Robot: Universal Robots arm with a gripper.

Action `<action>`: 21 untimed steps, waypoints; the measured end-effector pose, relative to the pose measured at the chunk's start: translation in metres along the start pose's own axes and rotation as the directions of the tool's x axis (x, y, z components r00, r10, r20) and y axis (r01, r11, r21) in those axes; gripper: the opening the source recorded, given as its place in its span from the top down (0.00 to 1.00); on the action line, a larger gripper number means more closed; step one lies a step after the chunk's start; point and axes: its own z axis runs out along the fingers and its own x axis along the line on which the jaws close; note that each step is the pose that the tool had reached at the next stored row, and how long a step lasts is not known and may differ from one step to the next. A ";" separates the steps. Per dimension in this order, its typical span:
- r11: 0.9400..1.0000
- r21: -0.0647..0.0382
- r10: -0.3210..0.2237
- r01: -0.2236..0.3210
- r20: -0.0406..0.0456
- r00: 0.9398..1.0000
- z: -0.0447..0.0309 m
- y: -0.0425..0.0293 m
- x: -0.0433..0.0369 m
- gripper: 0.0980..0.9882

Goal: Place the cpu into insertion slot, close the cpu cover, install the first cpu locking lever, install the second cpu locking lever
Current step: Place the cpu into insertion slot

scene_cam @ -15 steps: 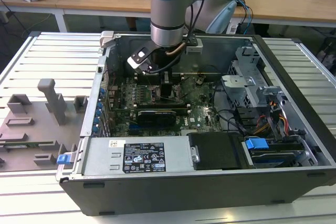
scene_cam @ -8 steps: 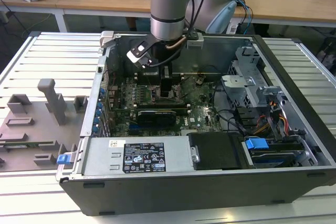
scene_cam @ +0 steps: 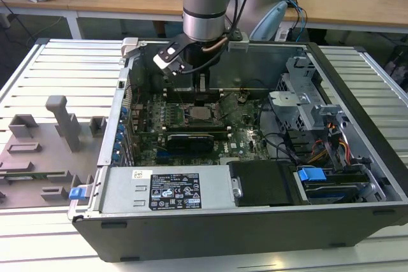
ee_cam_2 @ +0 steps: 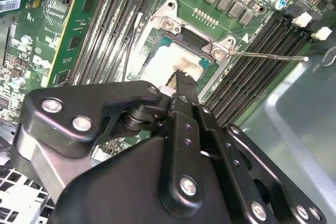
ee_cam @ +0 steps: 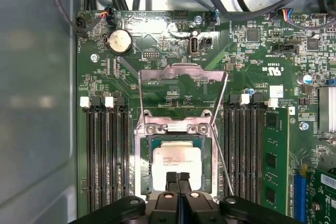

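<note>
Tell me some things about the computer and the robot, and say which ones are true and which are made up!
1. The cpu lies in place on the green board. True.
2. The cpu cover is shut over the chip. False: it is swung open, away from the chip.
3. The gripper has its fingers spread wide. False: they are together, close over the cpu.
4. The computer case is open. True.
</note>
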 end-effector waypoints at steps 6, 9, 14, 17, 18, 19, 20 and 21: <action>1.000 0.000 0.000 0.000 0.000 1.000 -0.0054 0.0001 -0.0002 0.99; 1.000 0.000 0.000 0.000 0.000 1.000 -0.0059 0.0002 -0.0059 0.99; 1.000 0.000 0.000 0.000 0.000 1.000 -0.0125 0.0003 -0.0108 0.99; 1.000 0.000 0.000 0.000 0.000 1.000 -0.0195 0.0005 -0.0111 0.99; 1.000 0.000 0.000 0.000 0.000 1.000 -0.0223 0.0005 -0.0111 0.99; 1.000 0.000 0.000 0.000 0.000 1.000 -0.0255 0.0006 -0.0112 0.99; 1.000 0.000 0.000 0.000 0.000 1.000 -0.0282 0.0006 -0.0113 0.99; 1.000 0.000 0.000 0.000 0.000 1.000 -0.0293 0.0006 -0.0113 0.99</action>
